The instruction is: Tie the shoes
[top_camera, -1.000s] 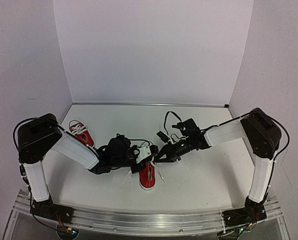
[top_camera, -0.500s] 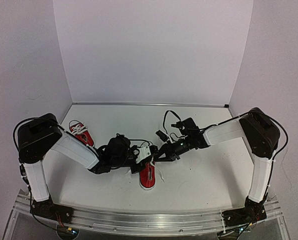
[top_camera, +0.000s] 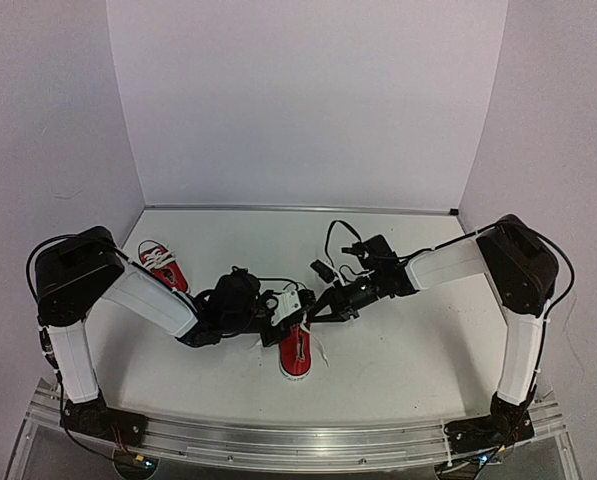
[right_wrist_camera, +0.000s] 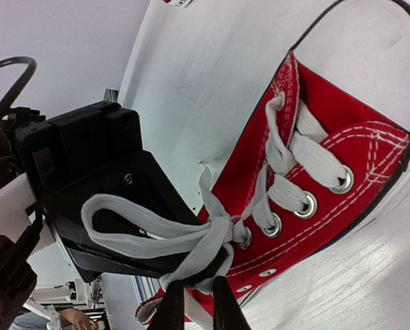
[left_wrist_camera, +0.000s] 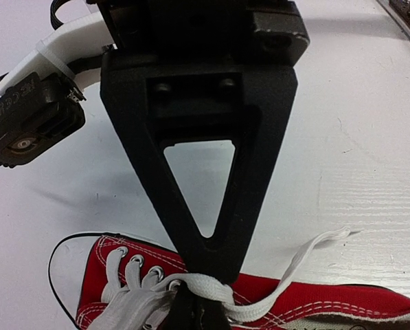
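Left fingers are pinched tight on the white lace over the near red shoe at the table's middle front, right fingers clamped on that same lace bundle, while the other shoe sits well apart at the left.

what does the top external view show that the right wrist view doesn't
Only top external: the whole second red shoe at far left, plus the left arm and right arm end to end. Only right wrist: metal eyelets and the white lace looped, its strands bunched at the tips of the right claw. Both: the middle shoe, red with a white sole.
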`<action>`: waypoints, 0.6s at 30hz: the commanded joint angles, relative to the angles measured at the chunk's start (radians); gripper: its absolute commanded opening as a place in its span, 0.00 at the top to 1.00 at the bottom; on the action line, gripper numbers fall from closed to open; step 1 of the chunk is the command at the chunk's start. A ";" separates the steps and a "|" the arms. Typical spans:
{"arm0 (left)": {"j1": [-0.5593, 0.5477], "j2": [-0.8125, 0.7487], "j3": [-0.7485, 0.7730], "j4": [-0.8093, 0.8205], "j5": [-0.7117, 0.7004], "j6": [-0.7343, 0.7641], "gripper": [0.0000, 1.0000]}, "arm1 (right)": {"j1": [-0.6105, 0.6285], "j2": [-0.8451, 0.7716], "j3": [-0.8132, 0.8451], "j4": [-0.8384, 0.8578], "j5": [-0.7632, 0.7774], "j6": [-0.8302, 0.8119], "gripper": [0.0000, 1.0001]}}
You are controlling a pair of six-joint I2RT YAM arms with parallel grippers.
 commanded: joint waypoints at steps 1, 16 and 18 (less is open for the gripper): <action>0.000 0.002 0.015 0.069 0.034 -0.012 1.00 | 0.018 0.019 0.034 0.037 -0.030 -0.013 0.98; 0.005 -0.160 -0.015 -0.151 -0.002 0.056 0.79 | 0.018 -0.040 0.009 0.035 0.038 0.008 1.00; 0.004 -0.196 -0.026 -0.192 -0.005 0.064 0.76 | 0.018 -0.046 0.006 0.035 0.047 0.010 1.00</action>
